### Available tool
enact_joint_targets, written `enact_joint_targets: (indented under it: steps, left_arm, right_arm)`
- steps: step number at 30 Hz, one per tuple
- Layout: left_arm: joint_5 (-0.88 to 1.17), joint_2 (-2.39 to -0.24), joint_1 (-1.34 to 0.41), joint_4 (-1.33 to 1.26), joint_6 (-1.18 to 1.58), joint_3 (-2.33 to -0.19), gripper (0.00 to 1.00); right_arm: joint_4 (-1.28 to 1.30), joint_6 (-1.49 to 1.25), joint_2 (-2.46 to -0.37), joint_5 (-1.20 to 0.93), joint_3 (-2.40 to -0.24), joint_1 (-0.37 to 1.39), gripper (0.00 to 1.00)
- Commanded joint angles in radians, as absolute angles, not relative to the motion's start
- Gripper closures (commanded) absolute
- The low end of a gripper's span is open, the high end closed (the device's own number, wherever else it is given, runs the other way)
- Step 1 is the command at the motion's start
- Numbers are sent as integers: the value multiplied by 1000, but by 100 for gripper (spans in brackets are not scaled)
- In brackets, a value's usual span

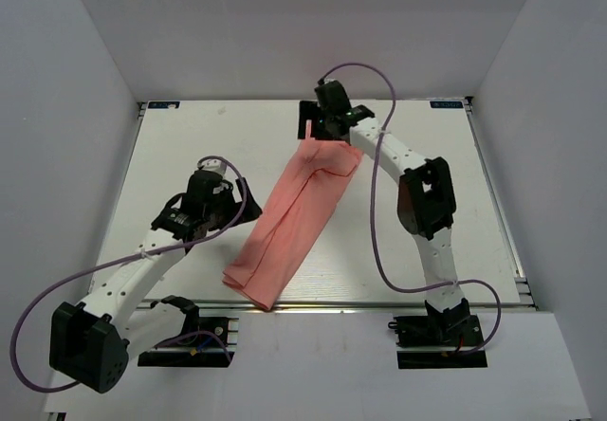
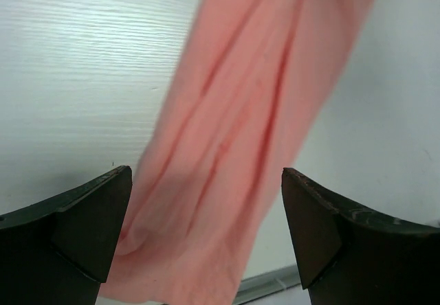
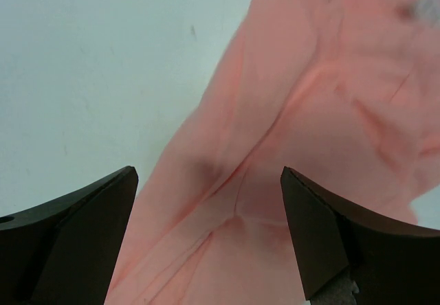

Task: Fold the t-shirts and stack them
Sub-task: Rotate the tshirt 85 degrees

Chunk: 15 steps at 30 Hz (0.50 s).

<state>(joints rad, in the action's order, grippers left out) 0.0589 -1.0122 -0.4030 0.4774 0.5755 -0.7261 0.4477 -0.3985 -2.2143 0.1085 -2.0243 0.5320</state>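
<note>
White table (image 1: 190, 146) — coral t-shirt (image 1: 294, 217) in long strip; left fingers (image 2: 75, 229), right fingers (image 3: 69, 236) spread wide — holding nothing.

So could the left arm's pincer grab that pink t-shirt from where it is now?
Probably yes. The left pincer is open, close beside the t-shirt lying stretched across the table, with nothing between them.

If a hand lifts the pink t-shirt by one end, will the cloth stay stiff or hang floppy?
Probably floppy: the t-shirt lies in soft long creases, so it would likely sag from whichever point is held. It looks thin and light, lying nearly flat on the table. Pushed, it would probably bunch up rather than slide whole.
</note>
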Motion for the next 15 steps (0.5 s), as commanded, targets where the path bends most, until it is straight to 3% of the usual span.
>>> enact_joint_targets:
  steps: [1, 7, 15]
  left_arm:
    - [-173, -1060, -396, 602, 670, -781, 0]
    - [-210, -1080, -396, 594, 712, -778, 0]
    - [-301, -973, -396, 506, 742, -710, 0]
  right_arm:
    - [603, -509, -2260, 225, -1959, 575, 10]
    - [627, -592, -2295, 251, -1867, 554, 10]
    - [666, -478, -2447, 236, -1992, 430, 10]
